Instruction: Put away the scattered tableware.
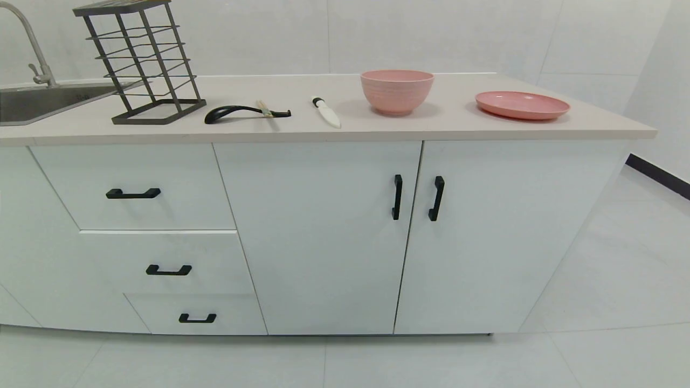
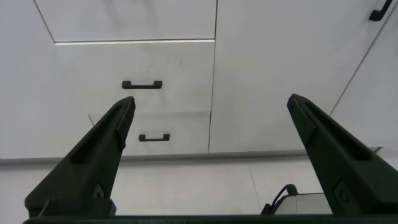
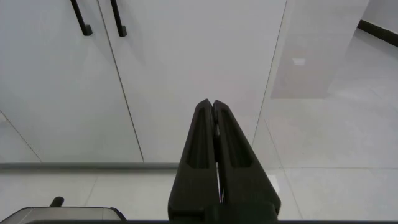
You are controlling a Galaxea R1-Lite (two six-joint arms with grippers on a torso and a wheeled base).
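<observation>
Countertop (image 1: 458,126) holds the knife (image 1: 326,111) near its edge; I reckon a clumsy nudge could drop it. Left gripper (image 2: 211,99) spread wide, right gripper (image 3: 213,104) pinched together.

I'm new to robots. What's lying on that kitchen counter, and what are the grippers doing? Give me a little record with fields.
Surface: beige countertop over white cabinets
Tableware, robot's left to right: black ladle, wooden chopsticks, white utensil with a black band, pink bowl, pink plate
Storage: dark wire rack beside steel sink
Grippers: left gripper open, facing drawers; right gripper shut, facing cabinet doors
</observation>
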